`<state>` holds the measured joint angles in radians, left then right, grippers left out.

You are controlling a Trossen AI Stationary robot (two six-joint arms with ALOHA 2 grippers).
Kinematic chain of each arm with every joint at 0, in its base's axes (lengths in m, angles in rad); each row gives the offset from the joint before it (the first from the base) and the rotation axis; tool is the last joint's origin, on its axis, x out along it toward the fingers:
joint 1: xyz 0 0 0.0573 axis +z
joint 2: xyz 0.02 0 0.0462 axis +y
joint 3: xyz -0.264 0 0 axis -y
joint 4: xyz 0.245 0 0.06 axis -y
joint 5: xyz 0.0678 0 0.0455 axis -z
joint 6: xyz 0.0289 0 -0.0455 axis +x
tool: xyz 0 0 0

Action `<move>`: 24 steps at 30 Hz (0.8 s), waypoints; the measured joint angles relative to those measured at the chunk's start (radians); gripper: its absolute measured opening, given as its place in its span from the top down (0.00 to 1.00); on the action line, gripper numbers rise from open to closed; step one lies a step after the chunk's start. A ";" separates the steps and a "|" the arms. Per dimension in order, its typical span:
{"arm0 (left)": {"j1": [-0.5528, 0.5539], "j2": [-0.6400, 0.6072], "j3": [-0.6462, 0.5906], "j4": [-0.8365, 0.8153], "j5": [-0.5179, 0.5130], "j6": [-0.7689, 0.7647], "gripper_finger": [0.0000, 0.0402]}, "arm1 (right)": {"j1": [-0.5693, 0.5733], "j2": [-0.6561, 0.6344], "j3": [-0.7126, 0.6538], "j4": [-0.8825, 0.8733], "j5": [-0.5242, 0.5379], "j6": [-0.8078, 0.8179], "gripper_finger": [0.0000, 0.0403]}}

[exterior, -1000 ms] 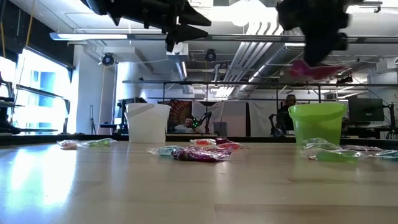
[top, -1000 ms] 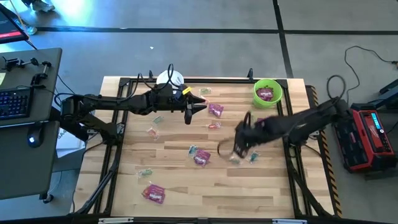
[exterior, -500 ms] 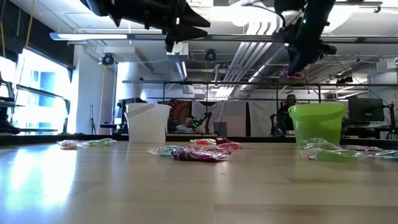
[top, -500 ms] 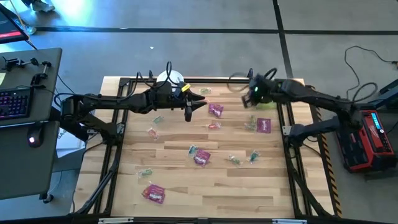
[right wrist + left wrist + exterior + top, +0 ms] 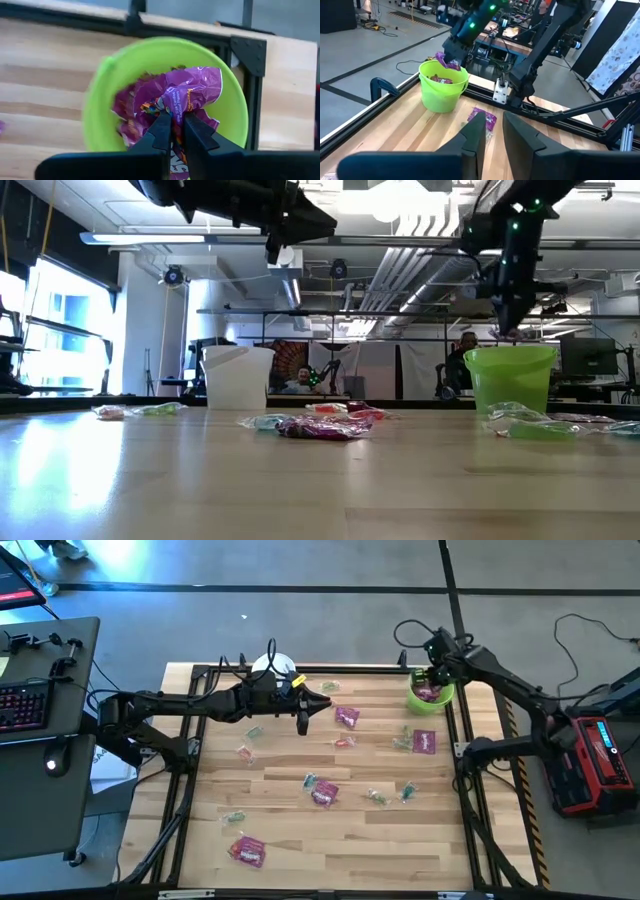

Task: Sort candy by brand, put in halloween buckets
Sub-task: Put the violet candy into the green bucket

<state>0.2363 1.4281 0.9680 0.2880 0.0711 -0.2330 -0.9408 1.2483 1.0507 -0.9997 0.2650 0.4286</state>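
Hanging right over the green bucket [image 5: 430,692] now, the right gripper [image 5: 173,131] has swung across from the middle of the bench [image 5: 290,840] to the back right corner. Its fingers [image 5: 161,131] are pinched tight on a purple packet [image 5: 187,92], which dangles just above the bucket's mouth. More purple packets already lie inside. That means this packet is almost sorted; I think all that is left is to let go so it drops in.

The left gripper [image 5: 318,708] waits up in the air near the white bucket [image 5: 270,666], at the back of the bench. Its fingers [image 5: 474,137] have come closer together, with only a thin gap between them, and nothing is in them.

Lots of candy is not sorted yet. Purple packets [image 5: 347,717] and small clear-wrapped sweets [image 5: 245,752] lie spread over the bench, so the job is far from done.
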 joint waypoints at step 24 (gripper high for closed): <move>-0.001 0.000 0.000 -0.024 0.001 0.000 0.87 | 0.020 0.015 -0.008 0.069 0.032 0.403 0.96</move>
<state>0.2352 1.4281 0.9680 0.2642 0.0723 -0.2333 -0.9212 1.2636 1.0428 -0.9302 0.2969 0.8315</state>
